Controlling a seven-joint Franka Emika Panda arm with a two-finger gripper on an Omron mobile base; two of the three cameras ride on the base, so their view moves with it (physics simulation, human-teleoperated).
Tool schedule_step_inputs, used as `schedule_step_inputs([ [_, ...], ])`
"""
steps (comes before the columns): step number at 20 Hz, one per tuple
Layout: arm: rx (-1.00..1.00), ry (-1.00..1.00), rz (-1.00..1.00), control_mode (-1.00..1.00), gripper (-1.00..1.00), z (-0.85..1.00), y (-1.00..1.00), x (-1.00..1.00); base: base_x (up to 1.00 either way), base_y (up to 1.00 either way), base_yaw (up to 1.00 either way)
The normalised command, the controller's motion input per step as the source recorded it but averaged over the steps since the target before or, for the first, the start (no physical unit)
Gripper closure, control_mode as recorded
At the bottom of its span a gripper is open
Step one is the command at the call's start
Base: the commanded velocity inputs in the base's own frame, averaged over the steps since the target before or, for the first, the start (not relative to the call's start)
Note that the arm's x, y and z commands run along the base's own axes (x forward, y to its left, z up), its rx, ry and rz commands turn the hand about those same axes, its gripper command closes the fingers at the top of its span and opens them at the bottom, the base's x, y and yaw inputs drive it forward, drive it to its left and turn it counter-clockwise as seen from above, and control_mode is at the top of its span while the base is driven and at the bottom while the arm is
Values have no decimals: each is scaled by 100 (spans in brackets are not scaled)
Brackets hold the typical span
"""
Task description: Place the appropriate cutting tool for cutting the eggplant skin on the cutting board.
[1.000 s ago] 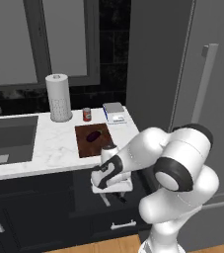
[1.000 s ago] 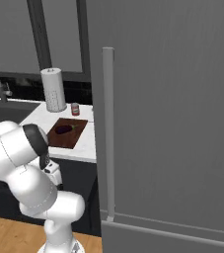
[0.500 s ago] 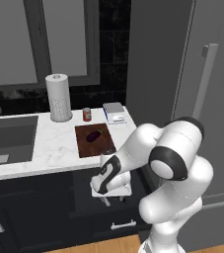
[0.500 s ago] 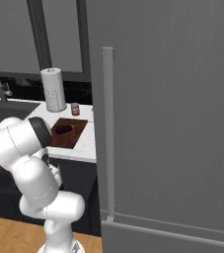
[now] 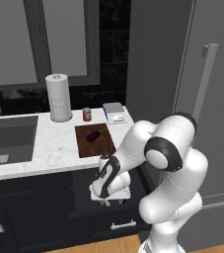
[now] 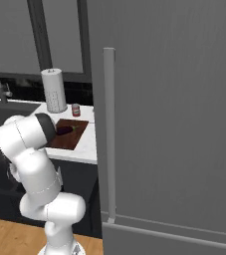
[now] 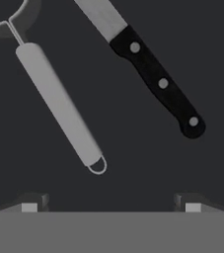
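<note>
A: In the hand view, the peeler (image 7: 59, 101) ran off the top left corner, so just a curve of its forked head showed.

B: And the knife (image 7: 150, 71) beside it?

A: Blade cut by the top edge, point out of frame (the riveted black handle was whole).

B: The gripper (image 5: 105, 200) in the left base view?

A: Tucked under the white hand below the counter edge; its fingers were too small and dark to tell apart.

B: The right base view?

A: The arm's elbow covered the near left corner of the cutting board (image 6: 70, 137), and the eggplant (image 6: 65, 130) peeked past it, stem too small to judge.
</note>
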Motion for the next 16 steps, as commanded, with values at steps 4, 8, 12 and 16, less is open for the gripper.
schedule_step_inputs([
  [4,-2,-2,0,-100,-100,-5,2,8,0,0,0],
  [8,-2,-5,0,-100,-100,-2,1,9,0,0,0],
  [12,-1,-6,0,-100,-100,0,1,9,0,0,0],
  [16,0,-4,0,-100,-100,-7,3,0,0,0,0],
])
